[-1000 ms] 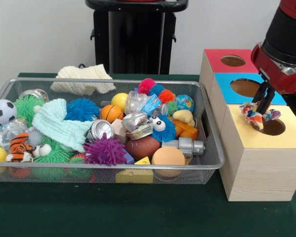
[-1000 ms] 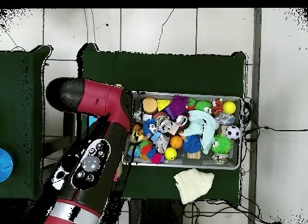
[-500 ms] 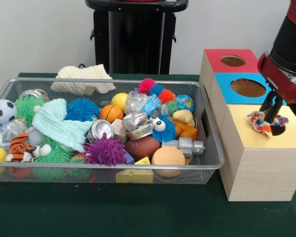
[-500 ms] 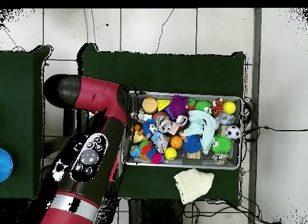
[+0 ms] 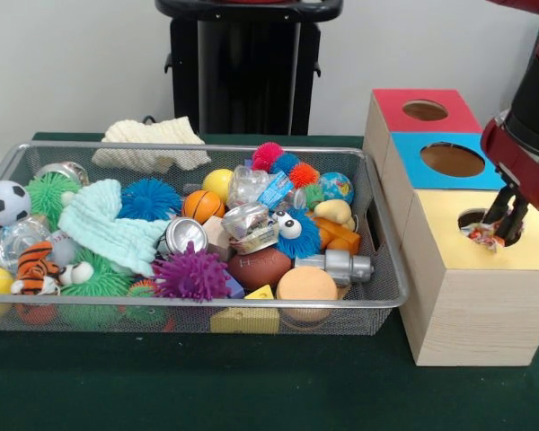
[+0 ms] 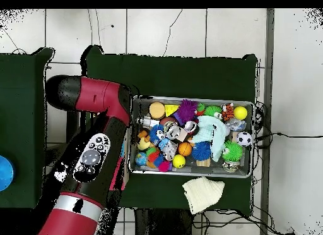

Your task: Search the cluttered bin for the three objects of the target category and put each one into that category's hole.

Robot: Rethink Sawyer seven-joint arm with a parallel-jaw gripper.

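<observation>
On the green counter [image 5: 251, 386], beside the bin [image 5: 377, 296], the gripper [image 5: 504, 226] is closed on a crumpled wrapper [image 5: 483, 234] at the yellow box's hole [image 5: 474, 218]. Release is best made squarely over that hole.

In the front view, the bin [image 5: 377, 224] sits left of the boxes [image 5: 467, 296], a cloth [image 5: 148, 142] behind it.

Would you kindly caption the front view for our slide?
Gripper lowers colourful wrapper into yellow box's hole beside toy-filled bin.
</observation>
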